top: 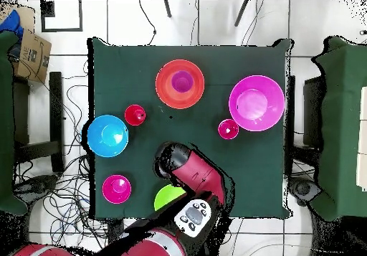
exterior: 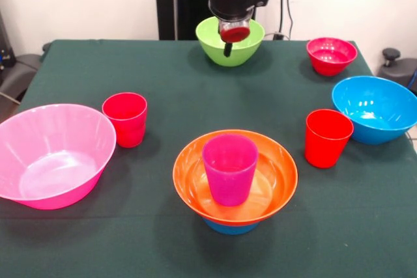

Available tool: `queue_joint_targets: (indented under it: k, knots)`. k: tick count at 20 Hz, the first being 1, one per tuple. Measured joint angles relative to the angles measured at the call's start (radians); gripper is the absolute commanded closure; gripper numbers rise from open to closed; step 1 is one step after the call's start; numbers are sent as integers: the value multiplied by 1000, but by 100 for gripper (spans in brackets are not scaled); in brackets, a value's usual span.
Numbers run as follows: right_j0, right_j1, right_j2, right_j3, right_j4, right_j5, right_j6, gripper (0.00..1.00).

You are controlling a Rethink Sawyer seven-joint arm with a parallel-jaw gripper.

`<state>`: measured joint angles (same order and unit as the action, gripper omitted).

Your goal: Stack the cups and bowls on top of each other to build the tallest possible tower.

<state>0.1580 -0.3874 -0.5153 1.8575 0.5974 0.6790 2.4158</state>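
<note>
The tower stands near the front of the table: a wide orange bowl (exterior: 195,180) (top: 166,88) rests on a small blue bowl (exterior: 231,228), and the purple cup (exterior: 229,168) (top: 182,82) stands upright inside the orange one. My gripper (exterior: 228,45) hangs at the far side, just in front of the lime green bowl (exterior: 251,47) (top: 166,198), holding nothing that I can see. Its arm (top: 192,173) covers part of that bowl from above. Two red cups (exterior: 125,118) (exterior: 328,137) stand upright, one to each side of the tower.
A large pink bowl (exterior: 52,155) (top: 256,102) sits at the left edge and a large blue bowl (exterior: 376,109) (top: 108,135) at the right edge. A small red-magenta bowl (exterior: 331,55) (top: 116,188) sits at the far right. The dark green cloth (exterior: 182,102) covers the table.
</note>
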Motion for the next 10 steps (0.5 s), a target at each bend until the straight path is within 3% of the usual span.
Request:
queue_joint_targets:
  k: [10]
  knots:
    - [13,0,1,3,27,-6,97,0]
